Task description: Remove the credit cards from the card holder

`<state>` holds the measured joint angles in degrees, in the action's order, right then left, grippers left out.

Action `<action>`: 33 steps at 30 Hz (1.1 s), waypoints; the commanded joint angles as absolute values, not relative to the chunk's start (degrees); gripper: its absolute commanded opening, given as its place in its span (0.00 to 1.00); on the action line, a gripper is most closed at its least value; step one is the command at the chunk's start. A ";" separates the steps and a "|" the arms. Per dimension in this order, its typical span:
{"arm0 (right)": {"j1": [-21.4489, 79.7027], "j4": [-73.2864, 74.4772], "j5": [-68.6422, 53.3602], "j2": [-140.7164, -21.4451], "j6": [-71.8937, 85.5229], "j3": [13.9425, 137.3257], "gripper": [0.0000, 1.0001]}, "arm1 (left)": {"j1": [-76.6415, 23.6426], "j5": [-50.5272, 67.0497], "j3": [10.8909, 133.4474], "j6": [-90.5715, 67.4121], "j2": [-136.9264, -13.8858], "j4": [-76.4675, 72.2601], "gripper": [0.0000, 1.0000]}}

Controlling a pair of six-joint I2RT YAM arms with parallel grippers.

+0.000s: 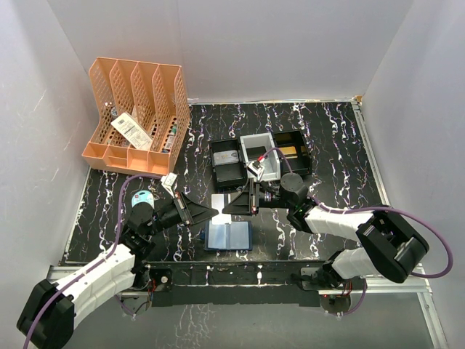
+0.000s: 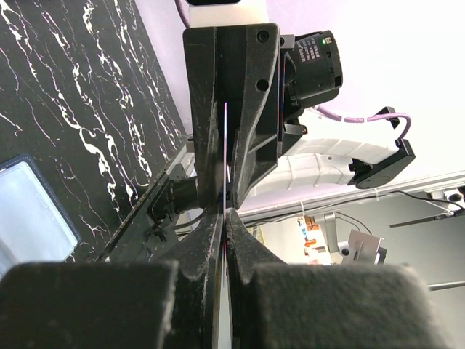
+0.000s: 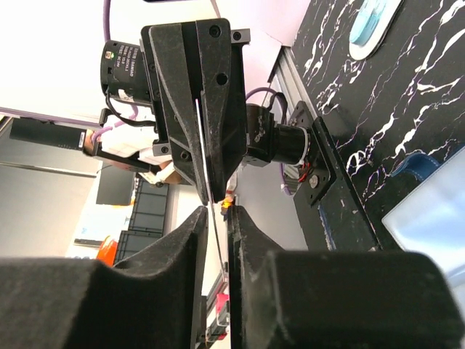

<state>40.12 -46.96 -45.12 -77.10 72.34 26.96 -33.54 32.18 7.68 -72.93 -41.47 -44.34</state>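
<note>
Broadly, black marbled table underneath, orange file rack at the far left, row of trays at the middle back. Nearer, left gripper and right gripper nose to nose over the centre, with one pale credit card between them. Left fingers pressed together flat on the card; right fingers drawn in close on either side, yet a sliver of gap shows, so they do not bite. Card holder lying open on the table just in front of that meeting point, apart from both grippers.

Probably light, stiff and slick, that card: best pinched on its broad faces near a short end, not on the thin edge, and likely to slide out under a weak pinch.

Only from overhead: the card's flat side. Only from the wrists: card edge-on as a thin white line between opposing fingers, and card with the slit beside it at the right pads. Impossible to say whether more cards sit in the slots.
</note>
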 commanded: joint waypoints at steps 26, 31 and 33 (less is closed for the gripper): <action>37.76 2.41 -17.42 -58.95 35.31 40.20 0.00 | -33.38 8.99 25.34 -51.64 -28.68 18.83 0.99; 37.71 4.23 -11.74 -54.77 28.41 40.63 0.00 | -33.37 -2.52 34.70 -43.35 -35.10 33.07 0.99; 37.85 4.95 -11.56 -54.86 26.96 41.66 0.00 | -33.38 -3.35 37.28 -40.69 -38.12 33.20 0.99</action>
